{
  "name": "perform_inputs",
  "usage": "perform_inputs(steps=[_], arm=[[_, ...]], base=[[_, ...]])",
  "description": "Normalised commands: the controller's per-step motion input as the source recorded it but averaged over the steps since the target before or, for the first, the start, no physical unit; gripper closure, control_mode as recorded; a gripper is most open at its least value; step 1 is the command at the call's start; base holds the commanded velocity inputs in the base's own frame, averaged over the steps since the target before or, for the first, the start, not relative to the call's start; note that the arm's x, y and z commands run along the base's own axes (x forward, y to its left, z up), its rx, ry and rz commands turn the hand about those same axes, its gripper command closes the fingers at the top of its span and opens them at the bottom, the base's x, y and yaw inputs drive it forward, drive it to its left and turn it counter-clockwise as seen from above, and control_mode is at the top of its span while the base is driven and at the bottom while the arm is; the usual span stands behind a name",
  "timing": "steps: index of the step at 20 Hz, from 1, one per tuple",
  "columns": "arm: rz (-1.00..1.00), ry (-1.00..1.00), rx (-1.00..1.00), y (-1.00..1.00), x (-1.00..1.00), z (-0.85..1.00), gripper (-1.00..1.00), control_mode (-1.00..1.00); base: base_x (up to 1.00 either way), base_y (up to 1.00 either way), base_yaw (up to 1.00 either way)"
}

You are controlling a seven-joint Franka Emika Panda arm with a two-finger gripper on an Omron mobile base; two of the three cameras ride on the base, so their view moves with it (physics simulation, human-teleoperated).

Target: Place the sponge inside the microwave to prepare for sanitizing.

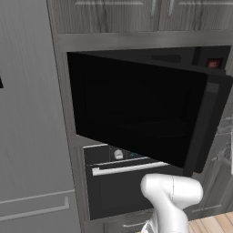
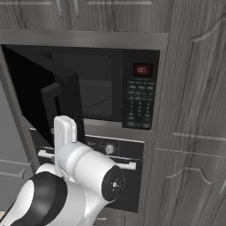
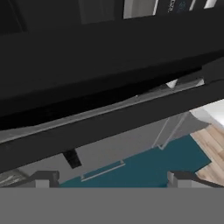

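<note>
The microwave (image 2: 95, 86) is built into a wall of grey wood-grain cabinets (image 2: 194, 110), and serves here as the reference landmark. Its wide dark door (image 1: 136, 109) is hinged on the microwave's left side and stands swung well open toward the robot. In the right base view the door (image 2: 48, 101) appears edge-on at the left of the cavity. Inside the cavity, a round turntable (image 2: 95, 99) lies on the floor. Right of the cavity is the button panel (image 2: 140, 103), with a red display (image 2: 142, 69) at its top.

Directly below the microwave sits a black oven (image 2: 119, 176) with a knob (image 2: 109, 149) on its control strip and a silver bar handle (image 1: 129, 167) across its front.

The white arm (image 2: 79, 176) rises in front of the oven, below the open door. The gripper (image 3: 116, 179) points at the door (image 3: 109, 100). Its two finger tips (image 3: 43, 179) stand far apart, at the widest setting, with nothing between them. Teal floor (image 3: 166, 162) and light wood flooring (image 3: 212, 148) show past the door edge.

The position of the sponge cannot be determined.
</note>
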Motion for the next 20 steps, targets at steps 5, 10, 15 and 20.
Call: perform_inputs(steps=[5, 10, 15, 20], arm=[[-0.03, -0.01, 0.0, -0.35, -0.18, 0.01, -1.0, -1.0], [-0.04, 0.0, 0.0, -0.5, 0.06, 0.01, -1.0, -1.0], [0.0, 0.0, 0.0, -0.52, 0.49, 0.0, -1.0, -1.0], [0.0, 0.0, 0.0, -0.28, 0.61, 0.0, -1.0, -1.0]], base=[[0.0, 0.0, 0.0], [0.0, 0.0, 0.0], [0.0, 0.0, 0.0], [0.0, 0.0, 0.0]])
